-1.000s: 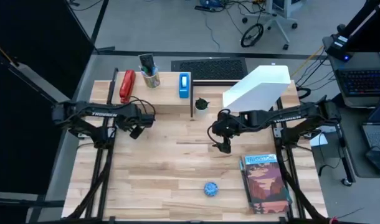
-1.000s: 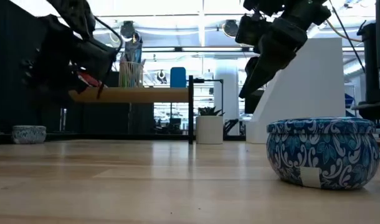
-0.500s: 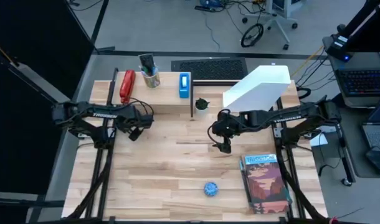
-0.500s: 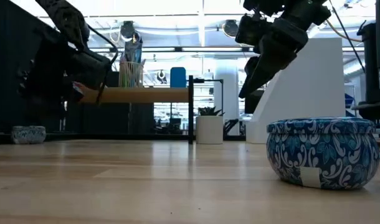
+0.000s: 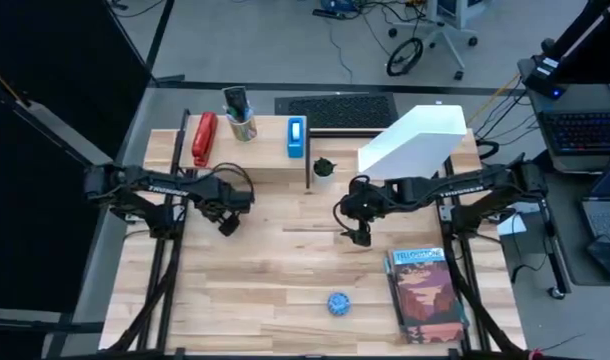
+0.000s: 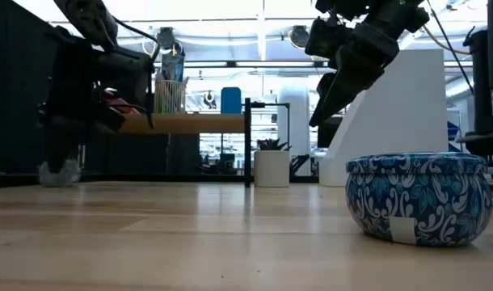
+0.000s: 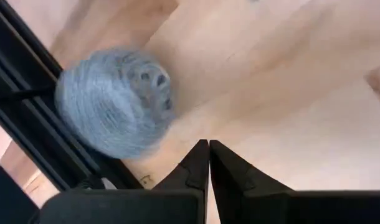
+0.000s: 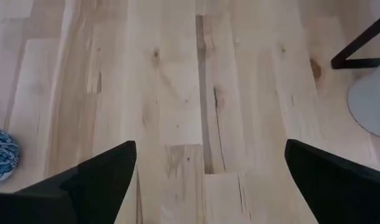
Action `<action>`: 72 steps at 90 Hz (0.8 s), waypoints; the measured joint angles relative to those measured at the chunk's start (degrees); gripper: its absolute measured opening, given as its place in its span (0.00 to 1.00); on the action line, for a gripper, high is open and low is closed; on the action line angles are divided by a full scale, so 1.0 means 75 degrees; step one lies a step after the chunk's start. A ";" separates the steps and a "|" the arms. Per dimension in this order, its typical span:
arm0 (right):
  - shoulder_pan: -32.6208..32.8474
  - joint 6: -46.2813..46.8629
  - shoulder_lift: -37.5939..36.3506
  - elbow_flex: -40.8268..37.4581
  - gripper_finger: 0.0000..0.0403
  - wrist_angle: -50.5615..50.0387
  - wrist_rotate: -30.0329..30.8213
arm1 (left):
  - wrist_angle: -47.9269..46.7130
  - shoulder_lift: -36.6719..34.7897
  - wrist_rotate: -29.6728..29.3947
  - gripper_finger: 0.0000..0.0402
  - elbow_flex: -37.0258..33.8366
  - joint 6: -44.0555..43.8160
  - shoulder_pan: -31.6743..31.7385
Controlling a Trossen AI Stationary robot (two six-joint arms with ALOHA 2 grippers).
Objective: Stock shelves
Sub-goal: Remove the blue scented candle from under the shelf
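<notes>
Blue-patterned round tin [image 6: 416,197] nearest in the low view, well short of both sets of fingers, with a book [image 5: 426,294] beside it on the tabletop [image 5: 275,270]. Farther back, right gripper [image 5: 362,238] above bare wood, fingers [image 8: 90,177] spread wide, nothing between them. To the other side, left gripper [image 5: 228,226] low over the table, fingers [image 7: 196,168] pressed together and empty, a small blue-grey patterned bowl [image 7: 115,102] just beyond the fingertips. Behind the left fingers, low light-wood shelf [image 5: 250,168] on thin black legs, carrying a red stapler [image 5: 203,137], a pen cup [image 5: 243,125] and a blue box [image 5: 297,137]. Behind the right fingers, a small potted plant [image 5: 325,166] and the large white file holder [image 5: 415,140], at the table's far edge.
</notes>
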 joint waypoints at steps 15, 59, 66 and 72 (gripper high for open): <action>-0.0002 0.0000 0.0000 0.0000 0.98 0.0050 0.0000 | -0.0119 -0.0099 -0.0007 0.00 0.0033 -0.0007 -0.0038; -0.0009 0.0059 0.0111 0.0000 0.98 0.0191 0.0003 | -0.1154 -0.0143 -0.0662 0.12 0.0847 0.0385 0.0400; -0.0009 0.0058 0.0111 0.0000 0.98 0.0230 0.0003 | -0.1443 -0.0141 -0.0991 0.18 0.0776 0.0430 0.0640; -0.0006 0.0058 0.0111 0.0000 0.98 0.0222 0.0003 | -0.1517 -0.0117 -0.1440 0.21 0.0752 0.0390 0.0811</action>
